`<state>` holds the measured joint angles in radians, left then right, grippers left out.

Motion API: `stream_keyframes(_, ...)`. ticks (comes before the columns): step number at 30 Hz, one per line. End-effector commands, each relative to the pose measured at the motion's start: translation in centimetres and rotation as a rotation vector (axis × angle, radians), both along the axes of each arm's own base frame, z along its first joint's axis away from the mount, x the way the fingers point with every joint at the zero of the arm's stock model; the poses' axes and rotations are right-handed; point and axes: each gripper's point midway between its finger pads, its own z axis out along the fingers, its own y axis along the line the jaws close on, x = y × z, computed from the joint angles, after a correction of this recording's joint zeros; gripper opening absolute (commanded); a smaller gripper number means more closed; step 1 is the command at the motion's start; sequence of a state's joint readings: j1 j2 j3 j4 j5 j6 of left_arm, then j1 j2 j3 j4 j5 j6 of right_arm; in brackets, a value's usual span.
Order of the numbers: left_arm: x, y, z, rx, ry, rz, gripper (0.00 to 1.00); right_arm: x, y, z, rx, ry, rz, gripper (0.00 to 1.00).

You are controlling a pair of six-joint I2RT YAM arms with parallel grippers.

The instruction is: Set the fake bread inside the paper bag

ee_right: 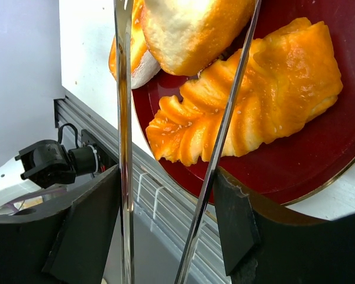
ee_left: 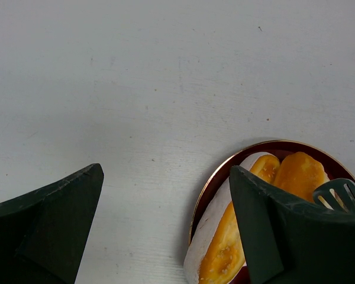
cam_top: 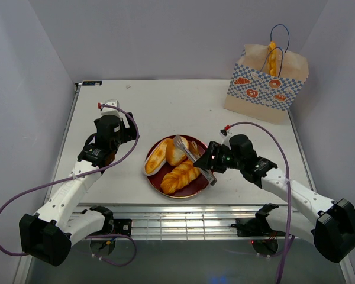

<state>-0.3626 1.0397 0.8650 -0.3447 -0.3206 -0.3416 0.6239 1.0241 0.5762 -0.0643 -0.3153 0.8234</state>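
Note:
Several pieces of fake bread lie on a dark red plate (cam_top: 196, 188): an oval roll (cam_top: 155, 157), a bun (cam_top: 176, 154) and a braided loaf (cam_top: 180, 176). My right gripper (cam_top: 209, 161) holds metal tongs (cam_top: 187, 152), whose tips reach over the bun. In the right wrist view, the gripper (ee_right: 165, 228) holds the tong arms (ee_right: 123, 118) spread on either side of the bun (ee_right: 189, 29), above the braided loaf (ee_right: 266, 100). My left gripper (cam_top: 109, 135) is open and empty over the table left of the plate (ee_left: 208, 188). The paper bag (cam_top: 266, 83) stands at the far right, with an orange bread piece (cam_top: 273, 59) poking out.
The oval roll (ee_left: 225, 254) hangs over the plate's left rim, close to my left gripper's (ee_left: 165, 222) right finger (ee_left: 278, 231). The table's front edge with metal rails (cam_top: 177, 228) lies just below the plate. Grey walls enclose the table.

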Motion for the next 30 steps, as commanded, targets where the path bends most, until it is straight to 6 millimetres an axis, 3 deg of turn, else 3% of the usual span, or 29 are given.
stream_keyframes(1, 0.1, -0.4, 2.0, -0.029, -0.046, -0.014, 0.98, 0.8, 0.9, 2.3, -0.015, -0.056, 0.028, 0.66)
stream_keyframes(11, 0.0, -0.4, 2.3, -0.031, -0.054, -0.011, 0.98, 0.3, 2.5, 2.9, -0.081, -0.063, 0.091, 0.67)
stream_keyframes(21, -0.1, -0.4, 2.4, -0.035, -0.057, -0.015, 0.98, -0.3, 2.9, 1.0, -0.223, -0.049, 0.117, 0.65)
stream_keyframes(30, -0.2, -0.4, 2.5, -0.037, -0.06, -0.017, 0.98, -0.4, 3.0, 1.0, -0.235, -0.053, 0.12, 0.51)
